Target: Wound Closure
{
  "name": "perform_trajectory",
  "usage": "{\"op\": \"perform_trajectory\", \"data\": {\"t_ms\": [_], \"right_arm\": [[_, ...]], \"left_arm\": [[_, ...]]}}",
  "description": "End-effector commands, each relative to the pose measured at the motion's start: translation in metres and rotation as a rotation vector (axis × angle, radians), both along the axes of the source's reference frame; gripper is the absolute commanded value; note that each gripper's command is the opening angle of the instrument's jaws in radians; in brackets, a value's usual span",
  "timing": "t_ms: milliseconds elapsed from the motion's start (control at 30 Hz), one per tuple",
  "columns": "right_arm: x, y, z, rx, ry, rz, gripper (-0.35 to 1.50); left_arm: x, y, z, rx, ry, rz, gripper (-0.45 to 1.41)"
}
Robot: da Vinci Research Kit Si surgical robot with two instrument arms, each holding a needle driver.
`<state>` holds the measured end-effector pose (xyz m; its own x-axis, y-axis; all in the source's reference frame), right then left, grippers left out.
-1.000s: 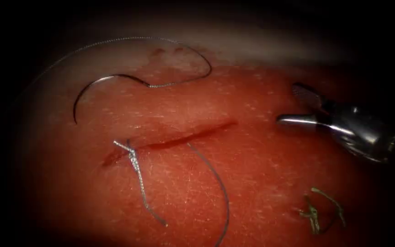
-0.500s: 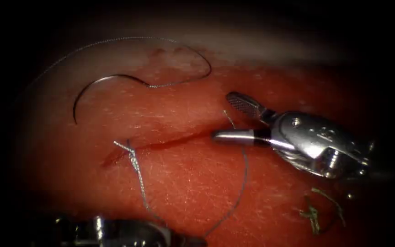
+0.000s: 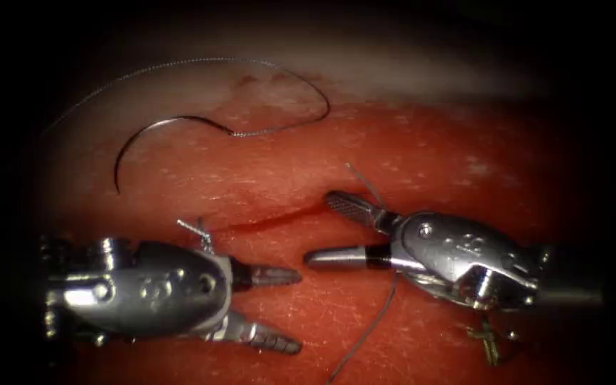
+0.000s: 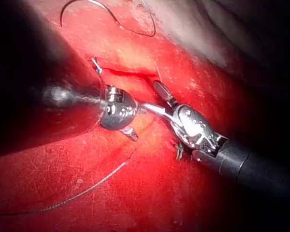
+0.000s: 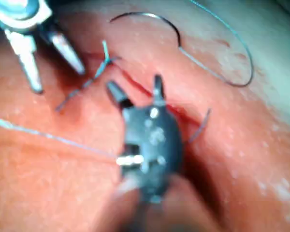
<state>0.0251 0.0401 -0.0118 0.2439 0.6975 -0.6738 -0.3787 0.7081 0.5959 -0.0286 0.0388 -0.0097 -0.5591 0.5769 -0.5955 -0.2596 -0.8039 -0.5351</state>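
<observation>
My left tool (image 3: 297,311) lay low over the left part of the tissue (image 3: 465,157), its jaws spread wide and holding nothing; I judged them parted so as to be ready to take something, since nothing lay between them. Just beside its upper jaw sat the knotted stitch (image 3: 207,242) at the cut's left end, its short cut ends (image 3: 185,225) sticking up. Beyond the cut (image 3: 272,219), toward its left end, the needle (image 3: 137,135) lay free on the surface, well apart from both tools and, as far as I could tell, not in the tissue; its thread (image 3: 326,100) looped away from its blunt end across the pale far edge. My right tool (image 3: 316,228) hung over the right half of the cut, released too, gripping nothing, one jaw on either side of the line. A loose strand (image 3: 372,328) ran close by its wrist, free end (image 3: 354,171) up; whether it touched the tool I could not tell. Green scraps of thread (image 3: 490,346) lay beneath the right tool.

The surface looked wet and soft, with red fluid (image 3: 251,225) pooled in the cut; the tool tips stood near each other, so room between them seemed tight; all around was dark.
</observation>
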Motion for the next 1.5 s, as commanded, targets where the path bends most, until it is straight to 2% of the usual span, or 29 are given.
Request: {"op": "perform_trajectory", "data": {"t_ms": [33,167,200,233,367,500,567,633,833,867,967,1067,1167,1400,1500], "right_arm": [[0.0001,-0.0002,0.0003,0.003,-0.009,0.010,1.11],[-0.0004,0.0003,0.0001,-0.002,-0.006,0.027,1.11],[-0.0003,0.0003,0.0001,-0.002,-0.006,0.027,1.11],[-0.0003,0.0003,0.0001,-0.002,-0.007,0.028,1.11],[-0.0002,0.0005,0.0001,-0.002,-0.009,0.031,1.11],[-0.0002,0.0006,0.0000,-0.002,-0.011,0.034,1.11],[-0.0002,0.0006,0.0000,-0.002,-0.011,0.034,1.11],[-0.0001,0.0006,-0.0001,-0.001,-0.012,0.035,1.11],[0.0000,0.0006,-0.0001,-0.002,-0.010,0.037,1.11],[0.0000,0.0006,-0.0001,-0.002,-0.010,0.037,1.11],[0.0000,0.0006,-0.0001,-0.002,-0.010,0.037,1.11],[0.0000,0.0007,-0.0001,-0.002,-0.010,0.037,1.11],[0.0000,0.0007,-0.0001,-0.002,-0.010,0.037,1.11],[0.0000,0.0007,-0.0001,-0.002,-0.010,0.037,1.11],[0.0000,0.0007,-0.0001,-0.002,-0.010,0.037,1.11]], "left_arm": [[-0.0002,-0.0011,0.0011,-0.002,-0.005,0.026,0.65],[0.0011,-0.0022,0.0021,-0.013,0.069,0.107,0.64],[0.0014,-0.0025,0.0024,-0.028,0.109,0.148,0.63],[0.0015,-0.0030,0.0027,-0.033,0.154,0.183,0.60],[0.0011,-0.0044,0.0028,-0.071,0.212,0.257,0.53],[0.0002,-0.0050,0.0030,-0.098,0.212,0.276,0.33],[0.0001,-0.0050,0.0033,-0.099,0.219,0.278,0.33],[0.0003,-0.0047,0.0046,-0.109,0.224,0.278,0.44],[0.0008,-0.0047,0.0066,-0.129,0.265,0.284,0.25],[0.0007,-0.0046,0.0070,-0.138,0.271,0.279,0.18],[0.0006,-0.0047,0.0073,-0.145,0.273,0.281,0.14],[0.0004,-0.0051,0.0076,-0.147,0.276,0.278,0.01],[-0.0002,-0.0057,0.0080,-0.154,0.268,0.300,0.00],[-0.0013,-0.0063,0.0082,-0.149,0.262,0.313,0.19],[-0.0011,-0.0064,0.0083,-0.148,0.260,0.316,0.14]]}}
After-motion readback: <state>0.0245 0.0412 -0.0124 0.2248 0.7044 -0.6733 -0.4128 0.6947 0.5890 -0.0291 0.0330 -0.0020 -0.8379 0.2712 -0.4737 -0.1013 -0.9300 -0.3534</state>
